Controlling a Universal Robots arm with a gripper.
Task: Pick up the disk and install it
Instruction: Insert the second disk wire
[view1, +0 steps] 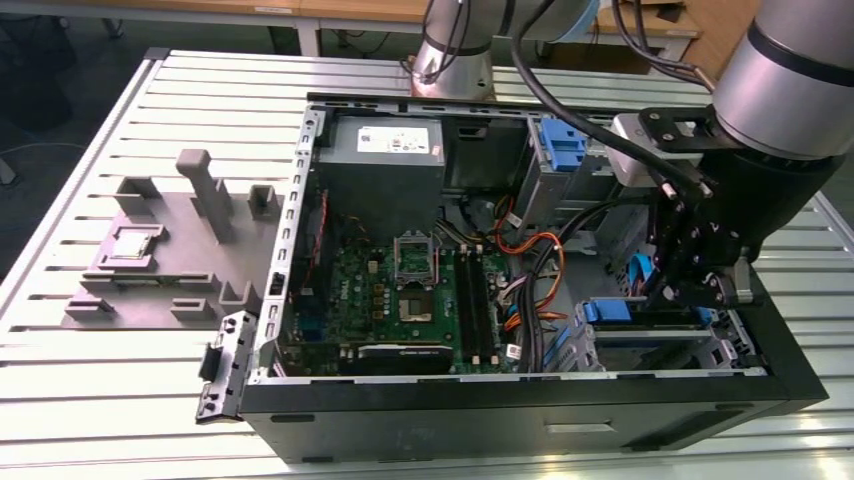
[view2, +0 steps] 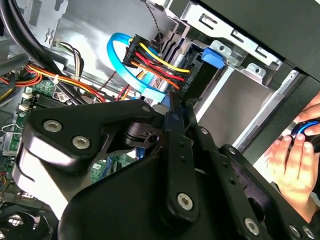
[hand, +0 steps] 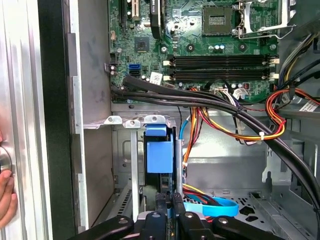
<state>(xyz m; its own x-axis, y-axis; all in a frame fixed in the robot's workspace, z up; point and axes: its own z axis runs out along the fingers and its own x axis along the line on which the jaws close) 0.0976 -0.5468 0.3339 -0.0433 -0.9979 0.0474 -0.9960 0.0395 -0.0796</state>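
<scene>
A slatted, pale metal desk (view1: 80, 400) carries a black desktop computer case (view1: 534, 420) lying on its side with the cover off. In the case's near right corner is a bare sheet-metal drive bay (hand: 95, 165). The disk (hand: 156, 150) stands there on edge, a dark slab topped by its smooth blue plastic rail. The black, bolted hand (hand: 170, 200) sits just beside the disk. It is lowered into the same corner in the exterior view (view1: 701, 295). Whether it is open, closed or gripping the disk cannot be told. A flat blue ribbon cable (hand: 215, 207) curls next to it. In the second wrist view, a person's fingers (view2: 287, 160) rest just outside the case wall. Further in, bundled red, yellow and orange wires (view1: 534, 270) cross towards the green motherboard (view1: 400, 290). On the desk left of the case lies a matte grey moulded fixture (view1: 160, 260) with upright posts. At the far wall sits the grey box of the power supply (view1: 387, 150), and beyond it the arm's shiny base (view1: 454, 50).
</scene>
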